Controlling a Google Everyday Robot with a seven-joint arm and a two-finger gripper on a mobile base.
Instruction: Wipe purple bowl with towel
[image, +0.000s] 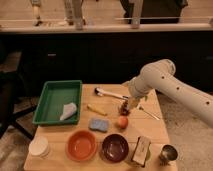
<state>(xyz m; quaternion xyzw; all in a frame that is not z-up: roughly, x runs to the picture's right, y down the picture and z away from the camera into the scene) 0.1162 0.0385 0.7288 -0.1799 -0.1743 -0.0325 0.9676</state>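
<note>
The purple bowl (115, 147) sits upright near the table's front edge, right of the orange bowl (82, 145). The towel (68, 111), a crumpled white-grey rag, lies in the near right corner of the green tray (50, 100) at the table's left. My gripper (125, 106) hangs at the end of the white arm over the middle of the table, pointing down. It is behind the purple bowl and well to the right of the towel. It stands open with nothing in it.
A blue sponge (98, 124) and a small orange fruit (122, 122) lie behind the bowls. A long-handled brush (107, 92), a yellow stick (96, 109) and a thin utensil (150, 114) lie mid-table. White cups (39, 147), a packet (141, 150) and a metal cup (168, 153) line the front.
</note>
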